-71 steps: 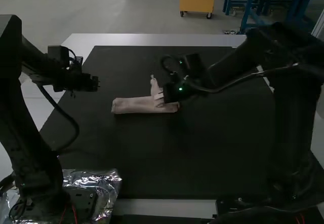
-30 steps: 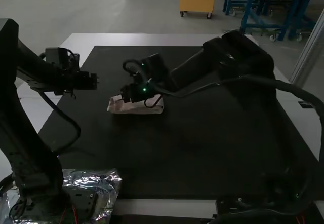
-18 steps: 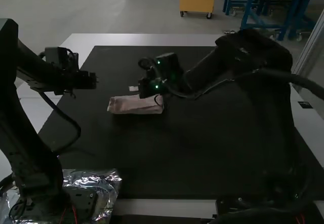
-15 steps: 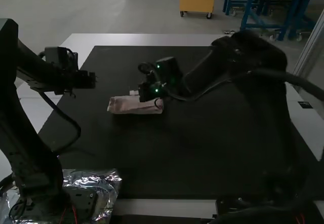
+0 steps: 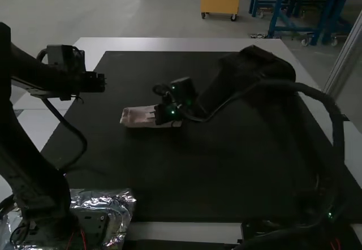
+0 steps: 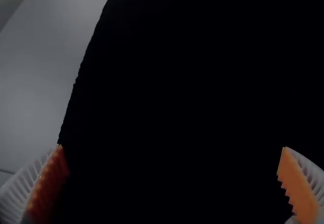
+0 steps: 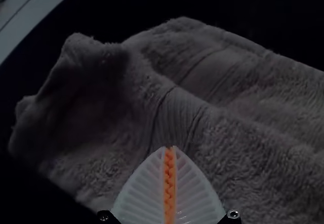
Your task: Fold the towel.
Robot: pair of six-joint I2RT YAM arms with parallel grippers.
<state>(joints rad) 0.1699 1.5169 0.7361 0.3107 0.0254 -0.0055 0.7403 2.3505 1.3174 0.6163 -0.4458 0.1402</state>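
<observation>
In the high view, the pinkish towel lies folded into a small narrow bundle on the dark mat. The right gripper is low over the towel's middle. Seen from the right wrist, the towel has creases and a raised, rumpled end, and the right gripper has its pads pressed together over it; no cloth is visible between them. Away to the left of the towel in the high view, the left gripper hangs above the mat. In its wrist view the left gripper stands wide open with nothing between its fingers.
The dark mat covers most of the white table. Crinkled silvery wrapping lies by the left arm's base. The right arm reaches across the mat toward the towel.
The right gripper let go of the upheld end; the towel became shorter. It moved left over the bundle, back right, then down onto it. The left gripper rose slightly.
</observation>
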